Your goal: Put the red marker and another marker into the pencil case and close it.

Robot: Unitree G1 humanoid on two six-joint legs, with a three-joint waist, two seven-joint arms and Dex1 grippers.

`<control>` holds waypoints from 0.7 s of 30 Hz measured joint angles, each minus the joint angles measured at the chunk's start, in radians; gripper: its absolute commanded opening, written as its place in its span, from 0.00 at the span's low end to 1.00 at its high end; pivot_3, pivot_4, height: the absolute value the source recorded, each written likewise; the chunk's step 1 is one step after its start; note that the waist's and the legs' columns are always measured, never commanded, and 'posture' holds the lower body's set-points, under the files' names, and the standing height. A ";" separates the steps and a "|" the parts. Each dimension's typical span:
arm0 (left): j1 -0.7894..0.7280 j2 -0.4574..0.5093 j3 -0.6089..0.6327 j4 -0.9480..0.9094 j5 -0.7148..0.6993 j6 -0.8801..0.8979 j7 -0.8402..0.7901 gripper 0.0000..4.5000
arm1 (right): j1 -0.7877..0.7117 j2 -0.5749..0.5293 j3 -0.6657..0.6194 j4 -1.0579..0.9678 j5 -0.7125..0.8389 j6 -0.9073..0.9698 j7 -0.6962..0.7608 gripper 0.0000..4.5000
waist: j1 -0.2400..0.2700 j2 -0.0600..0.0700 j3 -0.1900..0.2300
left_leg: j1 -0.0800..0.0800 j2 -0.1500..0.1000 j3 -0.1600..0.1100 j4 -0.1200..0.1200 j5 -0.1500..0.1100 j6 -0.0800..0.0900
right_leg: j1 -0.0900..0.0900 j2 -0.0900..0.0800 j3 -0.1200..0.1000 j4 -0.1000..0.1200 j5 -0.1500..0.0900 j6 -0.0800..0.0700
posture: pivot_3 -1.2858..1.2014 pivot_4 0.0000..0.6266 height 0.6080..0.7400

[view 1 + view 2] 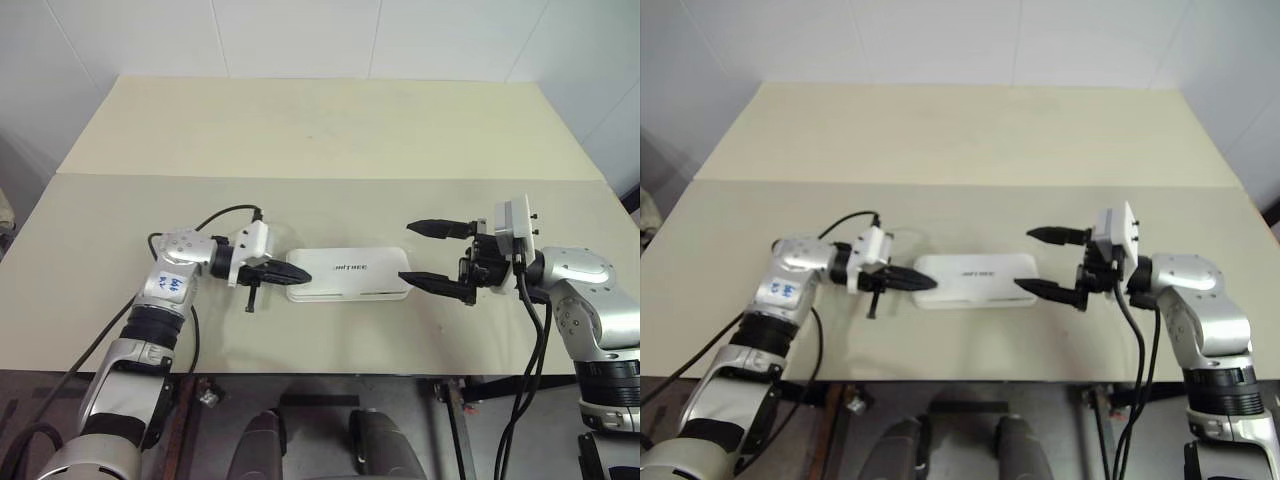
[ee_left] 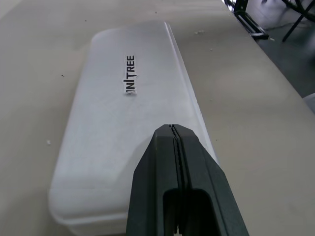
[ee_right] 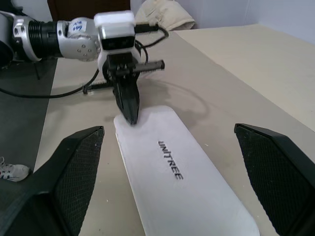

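- Beige table [image 1: 320,140] runs across the head views, a seam crossing it behind the work area; white tiled wall stands behind.
- Left gripper [image 1: 296,272]: both black fingers pressed together into one point, nothing between them. The tip sits at the left short end of the pencil case [image 1: 348,274], over its rounded corner; contact versus just above, cannot tell.
- Left wrist view: the closed fingers [image 2: 174,167] lie along the lid's length, near the edge with the lid seam.
- Right gripper [image 1: 431,255]: fingers spread wide, empty. One finger is behind the case's right end, the other in front of it, so the right short end lies between them, apart from both.
- Right wrist view: the two textured pads [image 3: 78,162] flank the case lengthwise, with the left gripper at its far end.
- Pencil case: white, rectangular, rounded corners, lid down and flush. Dark lettering centred on the lid. A thin coloured line shows on its front edge in the left eye view. It lies flat, long axis left to right, near the table's front edge, midway between the arms.
- Black cable [image 1: 215,215] loops from the left wrist over the table behind that arm.
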 measured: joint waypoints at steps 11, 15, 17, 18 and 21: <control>-0.007 -0.016 -0.070 -0.097 0.035 0.149 0.052 0.01 | 0.069 0.015 -0.001 -0.069 0.003 0.000 -0.046 1.00 | -0.004 0.001 -0.001 | 0.002 0.000 0.000 0.003 0.000 0.000 | 0.003 0.000 0.000 0.001 0.001 0.001 | 0.52 0.24 1.00; 0.028 -0.011 -0.039 -0.163 -0.006 0.255 0.072 0.01 | 0.070 0.023 -0.001 -0.069 0.003 -0.002 -0.055 1.00 | -0.005 0.001 -0.001 | 0.001 0.001 0.000 0.003 0.000 0.001 | 0.002 0.000 0.000 0.001 0.001 0.000 | 0.52 0.24 1.00; 0.048 -0.008 -0.011 -0.190 -0.046 0.312 0.079 0.01 | 0.069 0.027 0.000 -0.066 0.002 -0.011 -0.055 1.00 | -0.004 0.001 -0.001 | 0.000 0.001 -0.001 0.003 0.000 0.001 | 0.001 0.000 0.000 0.001 0.001 0.000 | 0.52 0.24 1.00; 0.057 -0.004 0.006 -0.211 -0.069 0.333 0.079 0.01 | 0.068 0.028 0.000 -0.062 0.001 -0.019 -0.054 1.00 | -0.004 0.001 -0.001 | 0.000 0.001 -0.001 0.003 0.000 0.001 | 0.001 0.000 0.000 0.001 0.001 0.000 | 0.52 0.24 1.00; 0.080 0.028 0.100 -0.284 -0.157 0.375 0.085 0.01 | 0.052 0.031 0.000 -0.013 -0.013 -0.054 -0.049 1.00 | -0.006 0.001 -0.001 | 0.000 0.001 -0.001 0.002 -0.001 0.001 | 0.001 0.000 0.000 0.000 0.001 0.000 | 0.52 0.24 1.00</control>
